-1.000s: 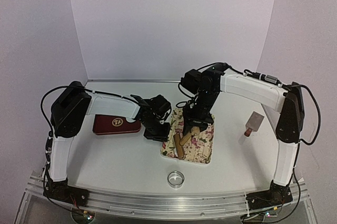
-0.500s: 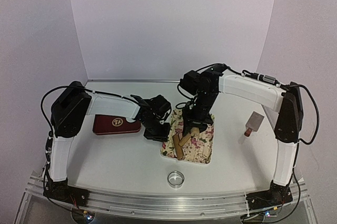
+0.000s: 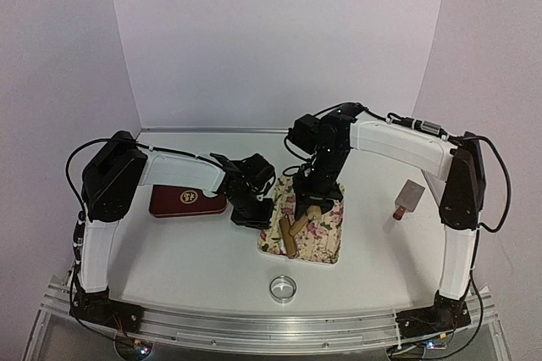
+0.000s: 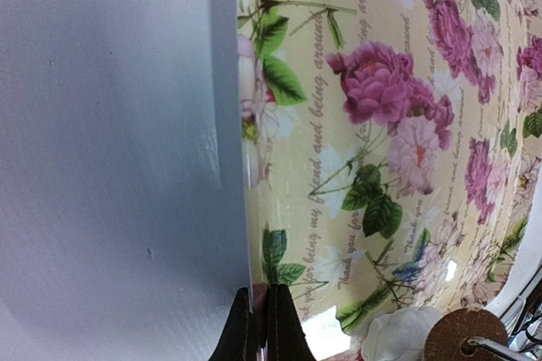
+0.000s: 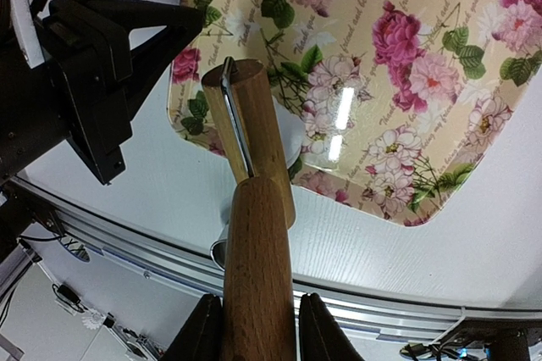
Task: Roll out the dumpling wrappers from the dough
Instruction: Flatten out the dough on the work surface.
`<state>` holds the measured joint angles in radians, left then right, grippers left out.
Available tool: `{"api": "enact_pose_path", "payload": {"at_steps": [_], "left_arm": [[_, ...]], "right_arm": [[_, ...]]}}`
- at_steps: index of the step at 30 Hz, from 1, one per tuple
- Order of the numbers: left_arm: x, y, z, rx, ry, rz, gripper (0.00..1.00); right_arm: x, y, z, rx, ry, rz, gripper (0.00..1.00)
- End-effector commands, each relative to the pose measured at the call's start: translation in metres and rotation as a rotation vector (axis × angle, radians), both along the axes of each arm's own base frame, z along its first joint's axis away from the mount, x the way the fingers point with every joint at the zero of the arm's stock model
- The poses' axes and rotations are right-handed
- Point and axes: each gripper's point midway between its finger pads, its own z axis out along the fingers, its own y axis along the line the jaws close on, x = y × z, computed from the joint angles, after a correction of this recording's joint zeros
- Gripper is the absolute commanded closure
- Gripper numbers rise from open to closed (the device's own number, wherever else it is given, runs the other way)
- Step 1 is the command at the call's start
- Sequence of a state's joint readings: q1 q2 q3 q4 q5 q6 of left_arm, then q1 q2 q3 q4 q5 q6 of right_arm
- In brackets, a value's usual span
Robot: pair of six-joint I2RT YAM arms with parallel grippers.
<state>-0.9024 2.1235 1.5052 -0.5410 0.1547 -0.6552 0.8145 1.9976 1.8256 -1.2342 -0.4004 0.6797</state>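
Left gripper [image 3: 259, 208] sits at the left edge of the floral tray [image 3: 326, 230]. On the left wrist view I see its fingers [image 4: 284, 327] pressed together on the tray's thin rim, pinching it where the tray meets the white table [image 3: 195, 259].

Right gripper [image 3: 306, 202] is above the tray's far part, pointing down. From its wrist camera, both fingers [image 5: 205, 336] are clamped on the dark handle of a wooden rolling pin [image 5: 254, 208]. The pin's lighter roller angles down onto the tray.

The dough [image 4: 395, 337] is a small white lump on the tray, near its left side. In the left wrist view it touches the pin's round brown end. The roller hides most of it from the right wrist camera, and I cannot make it out from the top.

Also on the table:
- A metal ring cutter [image 3: 282, 287] near the front edge, apart from the tray.
- A dark red case [image 3: 188, 201] beside the left arm.
- A red-handled scraper [image 3: 407, 198] well to the right.
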Motion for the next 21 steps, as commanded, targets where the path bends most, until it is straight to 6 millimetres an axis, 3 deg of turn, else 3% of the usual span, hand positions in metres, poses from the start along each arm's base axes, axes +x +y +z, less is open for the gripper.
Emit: {"api": "enact_pose_path", "payload": {"at_steps": [1, 21], "left_arm": [[0.004, -0.004, 0.028, -0.046, -0.042, 0.002, 1.0], [0.003, -0.006, 0.028, -0.057, -0.036, -0.01, 1.0]], "right_arm": [[0.008, -0.011, -0.018, -0.105, -0.024, 0.01, 1.0], [0.019, -0.012, -0.041, -0.19, -0.038, 0.017, 1.0]]}}
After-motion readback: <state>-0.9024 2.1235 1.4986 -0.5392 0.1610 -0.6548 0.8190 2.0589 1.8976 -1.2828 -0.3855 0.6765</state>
